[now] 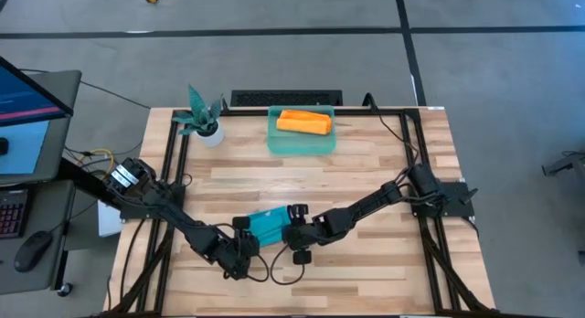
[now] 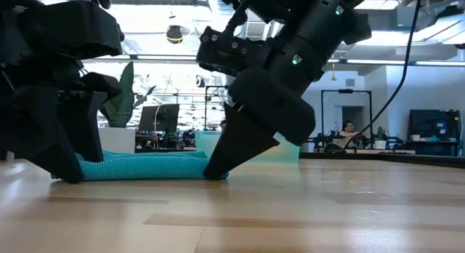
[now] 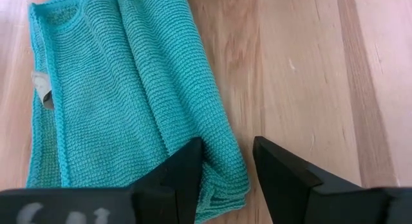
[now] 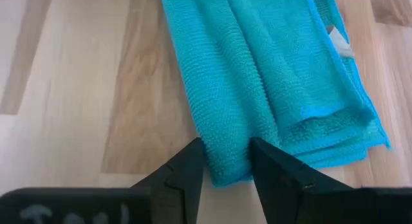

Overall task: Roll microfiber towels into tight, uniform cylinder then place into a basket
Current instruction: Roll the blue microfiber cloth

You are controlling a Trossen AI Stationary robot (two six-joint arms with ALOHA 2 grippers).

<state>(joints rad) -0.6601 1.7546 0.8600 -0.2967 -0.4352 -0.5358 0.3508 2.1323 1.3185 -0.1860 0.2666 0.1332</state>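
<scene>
Wood table (image 1: 366, 163): teal towel (image 1: 267, 227) lies near edge, long axis left-right. Left gripper (image 3: 225, 172) astride left end; right gripper (image 4: 225, 166) astride right end. Basket (image 1: 302, 143) far side.

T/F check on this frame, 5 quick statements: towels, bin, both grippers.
1. The orange towel lies in the green bin. True.
2. The teal towel is already in the bin. False: it lies on the table, between the two grippers.
3. The left gripper has its fingers astride one corner of the teal towel. True.
4. The right gripper hangs over the bin. False: it is down at the teal towel's other end, fingers on either side of a fold.
5. The potted plant stands inside the bin. False: it stands beside it on the table.
</scene>
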